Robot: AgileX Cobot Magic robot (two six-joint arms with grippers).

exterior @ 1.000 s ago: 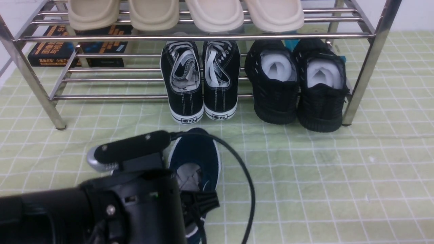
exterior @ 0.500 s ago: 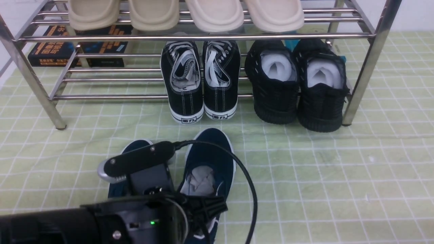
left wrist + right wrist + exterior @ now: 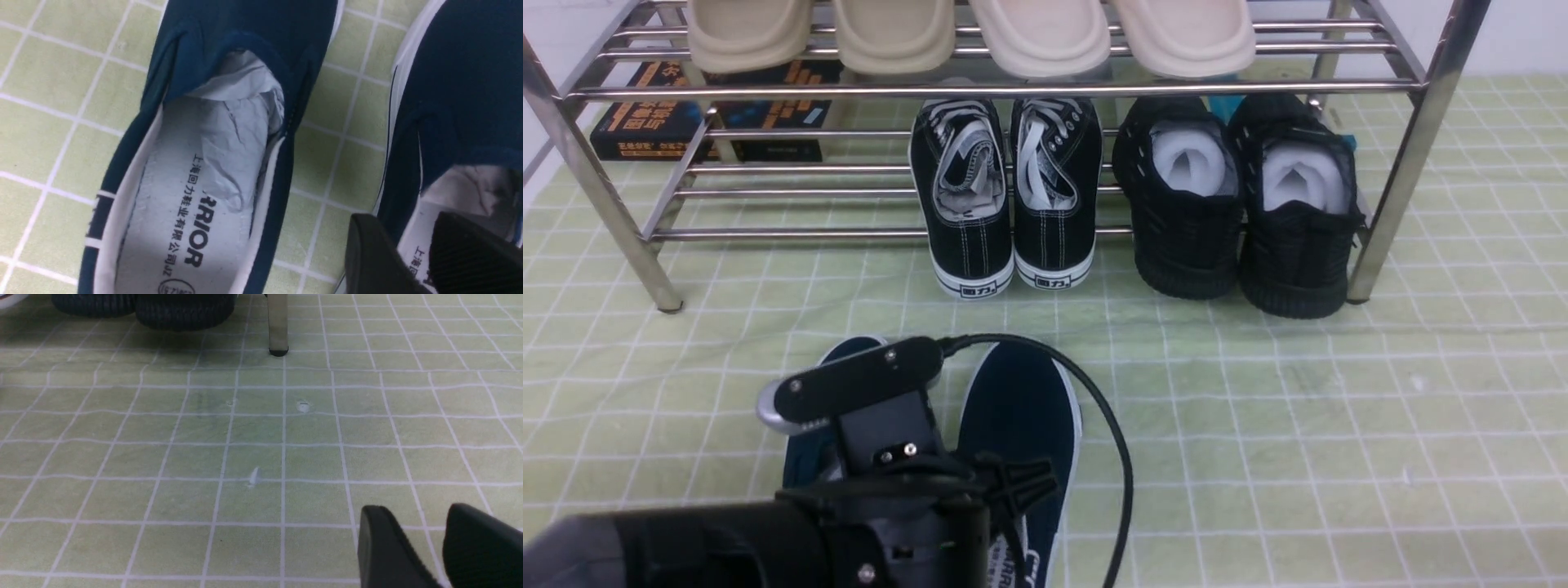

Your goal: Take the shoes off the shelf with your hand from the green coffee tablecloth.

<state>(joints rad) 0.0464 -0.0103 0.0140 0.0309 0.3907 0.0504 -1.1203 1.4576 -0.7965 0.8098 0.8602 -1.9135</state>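
The two navy-blue shoes lie side by side on the green tablecloth (image 3: 1298,408) in front of the shelf (image 3: 1390,188). The right shoe (image 3: 1021,408) shows most of its top; only the toe of the left shoe (image 3: 848,351) shows beside my left hand (image 3: 849,388). In the left wrist view my left gripper (image 3: 402,228) is part open over the opening of one shoe (image 3: 449,102). The other shoe (image 3: 196,196), stuffed with paper, lies beside it. My right gripper (image 3: 408,522) is empty over bare cloth, its fingers part open.
Black lace-up sneakers (image 3: 1005,196) and all-black knit shoes (image 3: 1233,212) sit on the lower tier, which has an unoccupied left section. Beige slippers (image 3: 972,33) sit on the top tier. Books (image 3: 670,114) lie behind the rack. A rack leg (image 3: 278,330) stands ahead of my right gripper.
My left hand has opened and let go of the right navy shoe. The left navy shoe has come into view beside the hand.
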